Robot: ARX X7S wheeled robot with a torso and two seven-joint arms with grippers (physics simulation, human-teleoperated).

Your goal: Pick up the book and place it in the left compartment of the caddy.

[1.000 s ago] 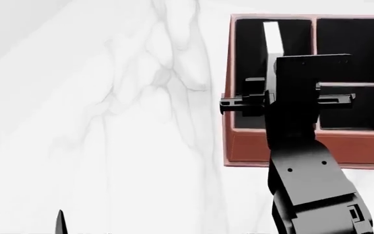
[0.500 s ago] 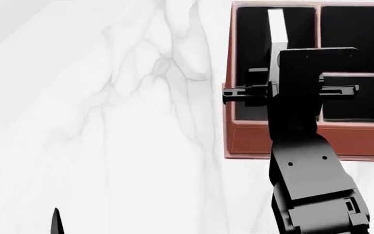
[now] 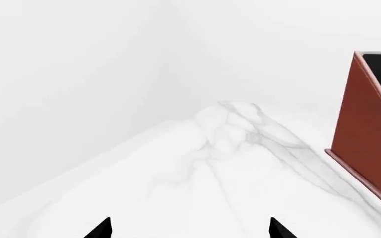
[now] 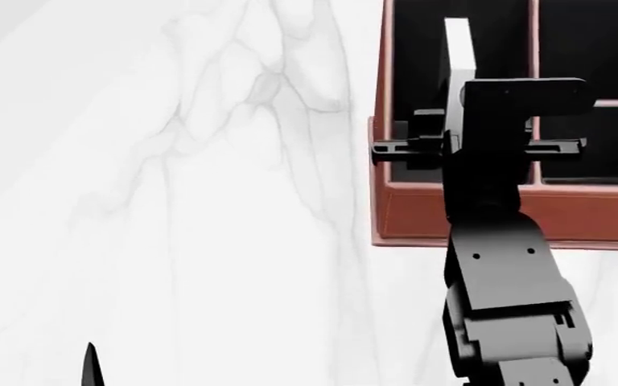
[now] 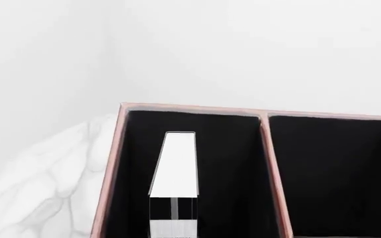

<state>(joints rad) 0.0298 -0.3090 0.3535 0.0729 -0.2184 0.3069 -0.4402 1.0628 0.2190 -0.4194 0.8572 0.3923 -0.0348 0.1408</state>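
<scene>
The caddy (image 4: 588,217) is a reddish-brown organiser with a black interior, at the head view's top right. It also shows in the left wrist view (image 3: 366,134). The book (image 4: 457,48) stands on edge inside the left compartment (image 4: 417,72), white page edge up. In the right wrist view the book (image 5: 176,163) runs along that slot (image 5: 230,178), apart from both walls. My right gripper (image 4: 468,95) reaches over the caddy's front wall into this compartment, at the book's near end. Its fingers are hidden. My left gripper (image 4: 32,366) is open and empty, low at the left.
A thin divider (image 4: 531,48) separates the left compartment from cells split by a crossbar (image 4: 615,103). The white marble tabletop (image 4: 180,201) spreads left of the caddy. A plain white wall (image 3: 78,74) rises behind it.
The head view has shifted, so the caddy sits higher in the picture. My right gripper and the book have moved together, lower relative to the caddy's rim. The left gripper is unchanged.
</scene>
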